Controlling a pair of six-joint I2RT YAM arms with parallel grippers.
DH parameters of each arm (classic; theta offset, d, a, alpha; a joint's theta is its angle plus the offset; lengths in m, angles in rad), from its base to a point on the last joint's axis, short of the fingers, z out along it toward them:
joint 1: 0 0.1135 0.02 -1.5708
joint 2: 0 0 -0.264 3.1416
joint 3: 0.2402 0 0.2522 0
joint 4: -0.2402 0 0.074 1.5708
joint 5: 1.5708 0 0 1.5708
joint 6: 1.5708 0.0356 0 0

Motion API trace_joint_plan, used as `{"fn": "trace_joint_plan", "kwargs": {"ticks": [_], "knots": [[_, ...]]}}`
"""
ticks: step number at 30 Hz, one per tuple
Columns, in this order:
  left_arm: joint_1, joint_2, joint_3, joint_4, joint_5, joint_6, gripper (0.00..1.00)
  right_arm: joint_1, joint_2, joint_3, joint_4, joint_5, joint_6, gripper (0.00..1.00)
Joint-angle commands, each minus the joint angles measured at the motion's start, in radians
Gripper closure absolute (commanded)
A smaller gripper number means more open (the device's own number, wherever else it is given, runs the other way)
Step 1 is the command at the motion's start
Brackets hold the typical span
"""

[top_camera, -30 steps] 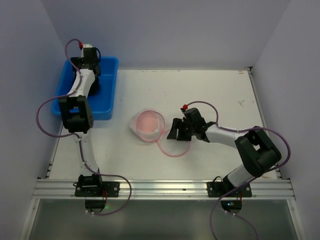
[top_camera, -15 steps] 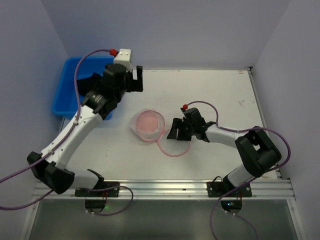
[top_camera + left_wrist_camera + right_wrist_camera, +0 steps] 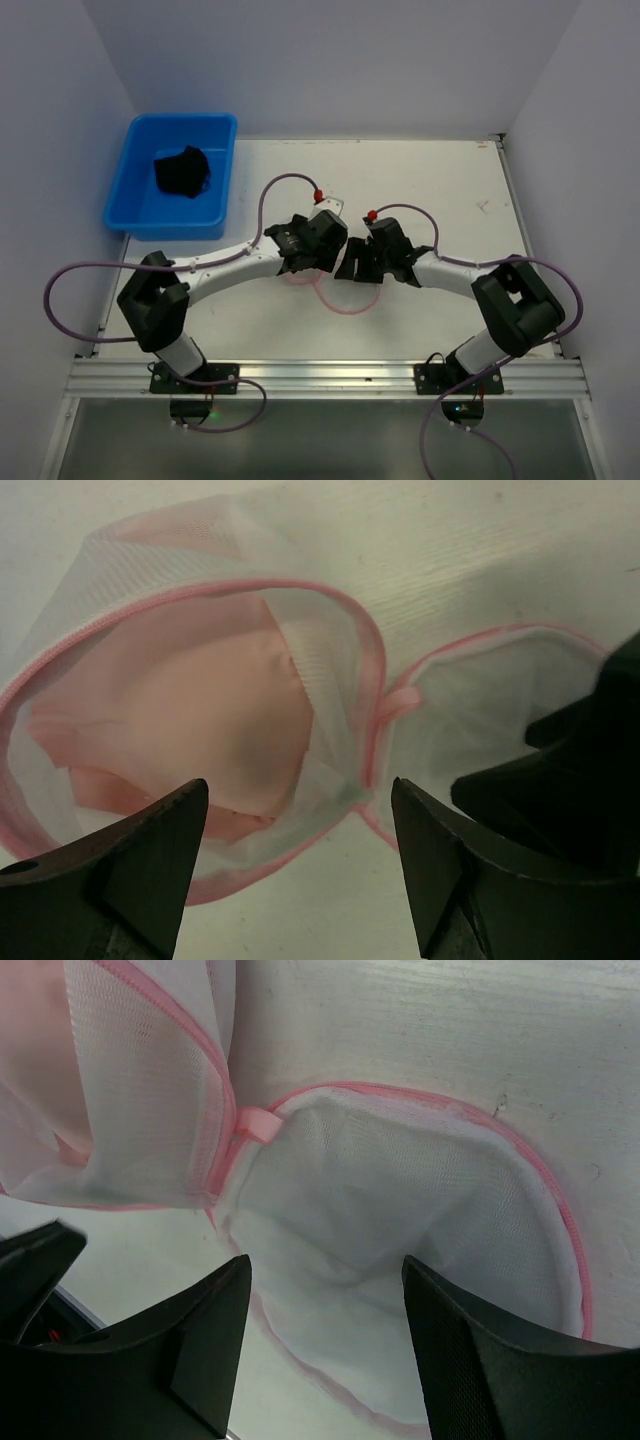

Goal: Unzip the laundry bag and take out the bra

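Note:
The laundry bag, white mesh with pink zipper trim, lies unzipped at the table's middle. Its round lid flap is folded out flat to the right, and its pink rim shows in the top view. A pale pink padded garment, apparently the bra, lies inside the bag. My left gripper is open and hovers right over the bag's mouth, covering it in the top view. My right gripper is open over the lid flap, close beside the left one.
A blue plastic bin stands at the back left with a black cloth item in it. The two grippers almost touch at the bag. The table's edges run along the right and front.
My left arm has swung from over the blue bin to the bag at the middle, uncovering the black item in the bin. The right arm has not moved.

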Motion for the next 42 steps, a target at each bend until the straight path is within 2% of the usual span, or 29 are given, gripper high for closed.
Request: {"fn": "trace_joint_plan", "kwargs": {"ticks": [1,4,8,16,22,25,27,28,32,33,34,35,37,39,42], "knots": [[0.003,0.042,0.054,-0.028,-0.17,-0.034,0.23,-0.001,-0.025,-0.023,-0.016,0.018,0.005,0.36],[0.01,0.078,0.056,-0.028,-0.244,-0.018,0.23,0.001,-0.033,-0.031,-0.016,0.023,0.007,0.36],[0.062,0.099,0.038,-0.018,-0.241,-0.023,0.21,-0.001,-0.028,-0.031,-0.016,0.018,0.007,0.36],[0.104,0.151,-0.016,0.08,-0.161,-0.017,0.11,0.001,-0.002,-0.023,-0.016,0.002,0.002,0.36],[0.11,0.184,-0.07,0.145,-0.02,-0.029,0.0,0.001,0.005,-0.022,0.008,-0.008,-0.001,0.36],[0.112,0.194,-0.09,0.171,-0.005,-0.037,0.01,-0.001,0.014,-0.019,0.01,-0.012,-0.003,0.36],[0.118,0.209,-0.093,0.163,-0.02,-0.038,0.1,-0.001,0.021,-0.016,0.009,-0.017,-0.003,0.35],[0.122,0.209,-0.091,0.157,-0.026,-0.037,0.28,-0.001,0.024,-0.016,0.007,-0.017,-0.003,0.36],[0.124,0.142,-0.093,0.145,-0.048,-0.029,0.74,-0.001,0.018,-0.017,0.006,-0.003,-0.001,0.36],[0.124,0.123,-0.093,0.14,-0.04,-0.021,0.9,0.001,0.018,-0.017,0.004,0.0,0.002,0.36],[0.124,0.081,-0.093,0.13,-0.013,-0.003,0.97,-0.001,0.021,-0.014,0.001,0.002,0.002,0.36],[0.124,0.056,-0.096,0.127,0.006,0.009,1.0,-0.001,0.021,-0.013,-0.002,0.003,0.002,0.36],[0.125,-0.033,-0.111,0.114,0.049,0.042,1.0,-0.002,0.022,-0.011,-0.007,0.015,0.005,0.36],[0.134,-0.096,-0.116,0.102,0.156,0.095,1.0,-0.007,0.027,-0.008,-0.007,0.023,0.011,0.36],[0.208,-0.222,-0.114,0.055,0.355,0.154,1.0,-0.019,0.044,-0.003,-0.036,0.025,0.022,0.36]]}}
